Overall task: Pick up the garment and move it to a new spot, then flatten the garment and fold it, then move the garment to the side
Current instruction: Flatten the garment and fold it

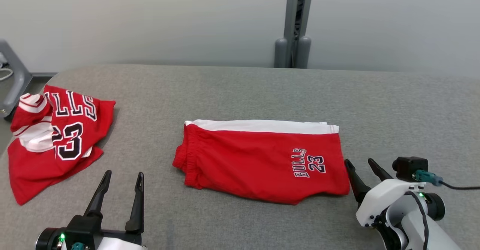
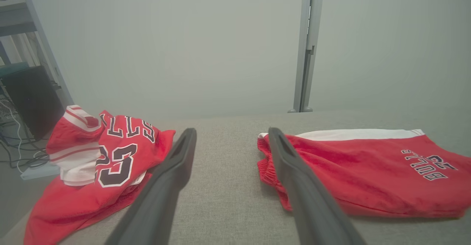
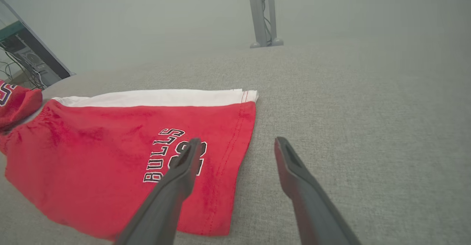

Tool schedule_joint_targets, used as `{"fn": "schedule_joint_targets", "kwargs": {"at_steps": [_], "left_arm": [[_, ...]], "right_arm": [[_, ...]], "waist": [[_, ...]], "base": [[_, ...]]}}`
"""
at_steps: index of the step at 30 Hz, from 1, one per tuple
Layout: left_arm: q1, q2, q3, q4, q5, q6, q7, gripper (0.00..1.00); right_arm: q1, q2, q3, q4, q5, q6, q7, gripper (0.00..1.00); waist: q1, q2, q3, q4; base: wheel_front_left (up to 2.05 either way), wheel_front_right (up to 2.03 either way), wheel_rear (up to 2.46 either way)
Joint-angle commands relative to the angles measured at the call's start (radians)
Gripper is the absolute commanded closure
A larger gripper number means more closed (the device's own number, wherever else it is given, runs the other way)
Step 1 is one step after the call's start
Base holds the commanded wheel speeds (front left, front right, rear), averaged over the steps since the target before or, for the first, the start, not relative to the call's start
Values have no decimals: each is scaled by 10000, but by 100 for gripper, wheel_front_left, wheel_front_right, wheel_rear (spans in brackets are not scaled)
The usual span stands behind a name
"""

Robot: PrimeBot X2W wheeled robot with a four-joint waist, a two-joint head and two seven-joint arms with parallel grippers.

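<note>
Red shorts (image 1: pixel 262 163) with a white band and "BULLS 23" print lie folded flat in the middle of the grey padded table (image 1: pixel 240 92). A crumpled red jersey (image 1: pixel 56 141) marked "23" sits at the table's left edge. My left gripper (image 1: pixel 124 173) is open and empty, between the jersey (image 2: pixel 103 167) and the waistband end of the shorts (image 2: pixel 368 171). My right gripper (image 1: pixel 359 161) is open and empty just off the hem end of the shorts (image 3: pixel 110 153). In the right wrist view, the right gripper (image 3: pixel 238 139) has its left finger over the "23" print.
A grey post (image 1: pixel 296 24) stands behind the table against the pale wall. A metal frame (image 1: pixel 15 77) and cables lie off the table's left edge. Bare grey fabric stretches to the right (image 3: pixel 368 127) and behind the shorts.
</note>
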Motion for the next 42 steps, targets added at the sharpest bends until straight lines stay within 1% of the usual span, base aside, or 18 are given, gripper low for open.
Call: {"fn": "schedule_joint_targets", "kwargs": {"at_steps": [1, 4, 10, 13, 17, 20, 25, 27, 30, 33, 37, 42], "left_arm": [[-213, 33, -21, 2, 10, -21, -28, 0], [-354, 27, -140, 30, -16, -73, -28, 0], [-711, 3, -393, 132, -100, -131, -28, 0], [-832, -9, -484, 184, -115, -147, -28, 0], [-900, -15, -484, 257, -156, -169, -28, 0], [-955, -8, -467, 280, -172, -181, -28, 0], [-1029, -14, -465, 324, -194, -203, -28, 0], [-1061, -18, -478, 356, -205, -217, -28, 0], [-1084, -28, -455, 340, -217, -216, -28, 0], [-915, -36, -345, 311, -240, -174, -28, 0], [-806, -20, -133, 287, -291, -122, -28, 0], [-1005, -23, -181, 349, -265, -212, -28, 0]], "right_arm": [[-204, -70, 12, 162, 115, 1, 32, 0], [-698, -35, 209, 997, 397, 1, 166, 0], [-1688, -64, 537, 2556, 914, 1, 780, 0], [-2080, -31, 598, 3033, 1214, 1, 841, 0], [-2426, -36, 726, 3741, 1470, 1, 1285, 0], [-2647, 42, 845, 3874, 1695, 1, 1312, 0], [-2859, 124, 1144, 4142, 2030, 1, 1783, 0], [-2928, 51, 1241, 4264, 2097, 1, 1834, 0], [-2981, -93, 1333, 4165, 2234, 1, 1502, 0], [-2872, -320, 1486, 4204, 2295, -2, 1399, 0], [-2888, -319, 1631, 4263, 2572, -2, 1699, 0], [-3021, -62, 1686, 4329, 3141, -1, 2528, 0]], "waist": [[0, -1, 141, 170], [0, -1, 329, 417], [0, -1, 676, 882], [0, -1, 789, 1063], [0, -1, 868, 1214], [0, -1, 918, 1288], [0, -1, 971, 1351], [0, -1, 977, 1385], [0, -1, 964, 1423], [0, -1, 937, 1283], [0, -1, 935, 1001], [0, -1, 1017, 979]], "base": [[0, 0, 0], [0, 0, 0], [0, 0, 0], [0, 0, 0], [0, 0, 0], [0, 0, 0], [0, 0, 0], [0, 0, 0], [0, 0, 0], [0, 0, 0], [0, 0, 0], [0, 0, 0]]}}
